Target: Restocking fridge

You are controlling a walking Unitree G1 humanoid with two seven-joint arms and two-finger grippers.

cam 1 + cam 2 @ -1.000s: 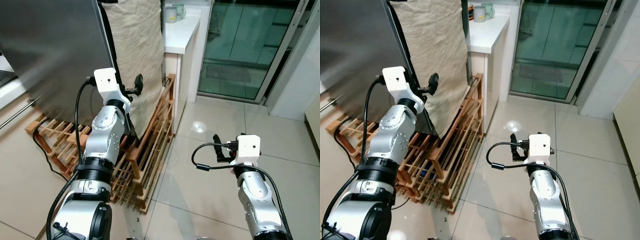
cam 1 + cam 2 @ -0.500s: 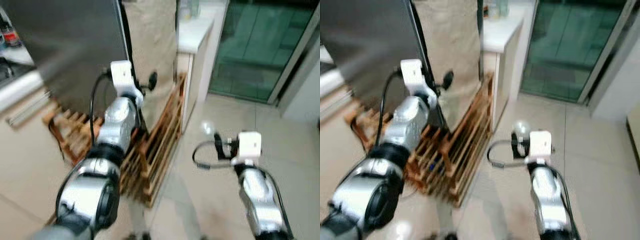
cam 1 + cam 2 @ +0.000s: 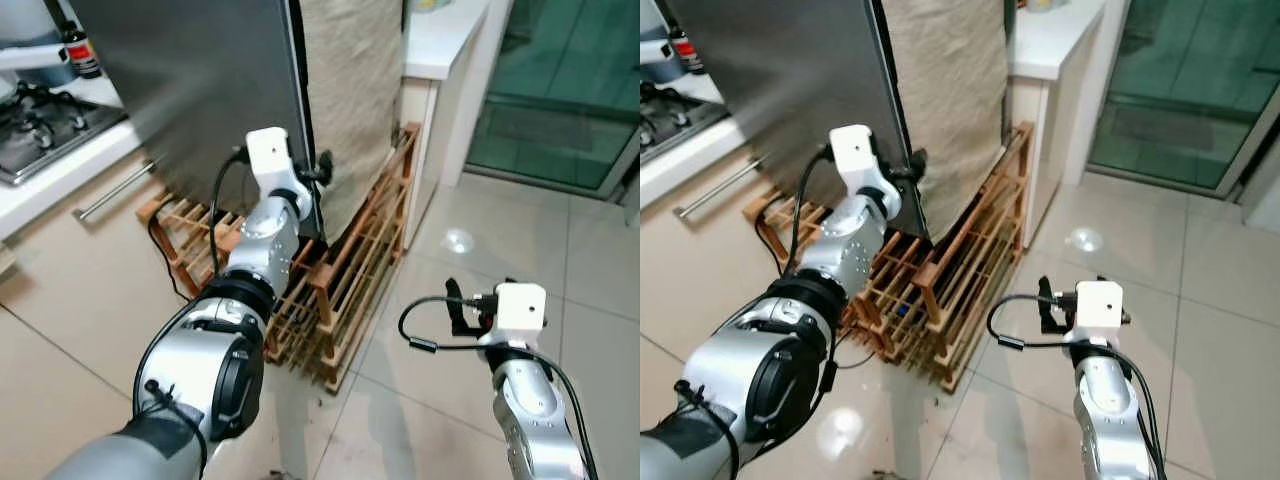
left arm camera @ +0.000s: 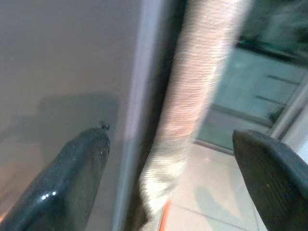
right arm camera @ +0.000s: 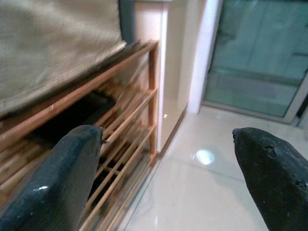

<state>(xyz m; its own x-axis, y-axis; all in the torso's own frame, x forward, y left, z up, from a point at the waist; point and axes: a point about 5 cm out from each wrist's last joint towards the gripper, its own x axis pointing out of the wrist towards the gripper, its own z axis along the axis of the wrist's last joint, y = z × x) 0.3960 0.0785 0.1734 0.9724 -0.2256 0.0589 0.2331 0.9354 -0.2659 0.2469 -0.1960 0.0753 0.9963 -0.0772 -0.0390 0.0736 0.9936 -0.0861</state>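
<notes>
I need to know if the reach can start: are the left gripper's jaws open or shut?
Open. In the left wrist view the left gripper shows its two fingers far apart, straddling the fridge door edge, holding nothing.

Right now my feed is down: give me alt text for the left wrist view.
The left end effector is open, its two black fingers spread either side of the grey fridge door's edge. A beige cloth hangs just past that edge, with pale floor tiles and a glass door beyond, blurred.
</notes>
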